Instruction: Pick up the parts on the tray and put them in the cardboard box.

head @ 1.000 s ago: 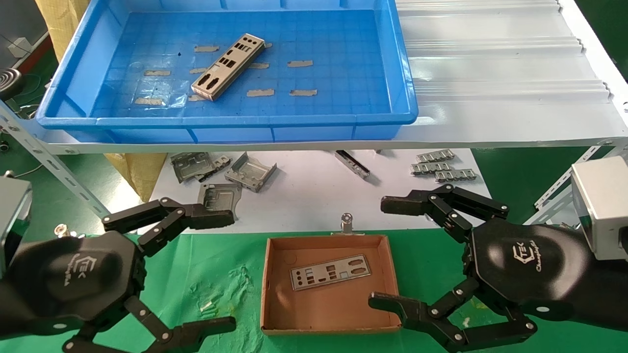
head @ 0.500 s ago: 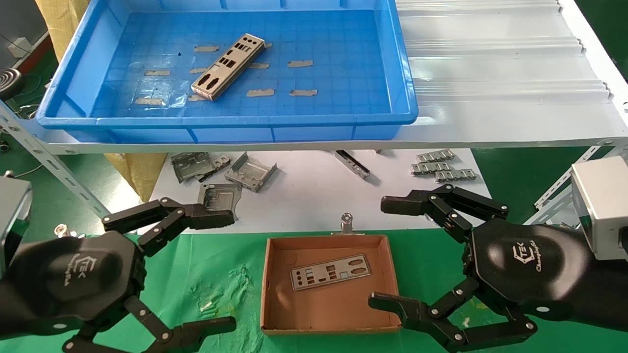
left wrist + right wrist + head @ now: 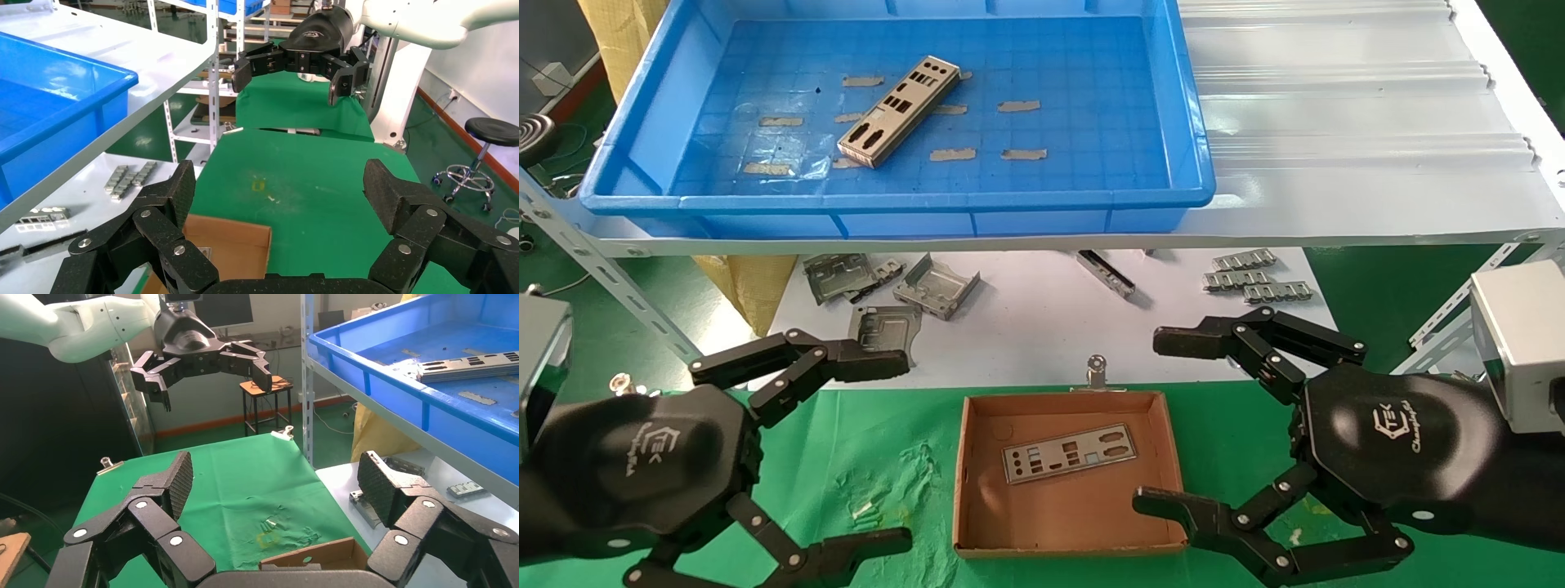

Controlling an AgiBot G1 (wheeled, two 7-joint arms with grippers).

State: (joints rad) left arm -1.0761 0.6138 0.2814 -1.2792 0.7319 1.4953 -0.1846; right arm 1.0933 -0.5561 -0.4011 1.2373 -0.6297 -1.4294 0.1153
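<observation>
One silver punched part [image 3: 897,111] lies slantwise on the floor of the blue tray [image 3: 1042,200] on the upper shelf; the right wrist view shows that part [image 3: 468,365] too. Another part [image 3: 1068,452] lies flat inside the cardboard box [image 3: 1169,465] on the green cloth. My left gripper [image 3: 891,449] hangs open to the left of the box, nothing between its fingers. My right gripper [image 3: 1152,420] hangs open at the box's right side, also empty. Both are low, well below the tray.
Bent grey brackets [image 3: 936,286] and ridged linked strips [image 3: 1254,282] lie on the white surface under the shelf. A metal clip [image 3: 1097,371] stands behind the box. The shelf's steel frame [image 3: 609,278] slants down at the left. Tape scraps [image 3: 1017,106] dot the tray floor.
</observation>
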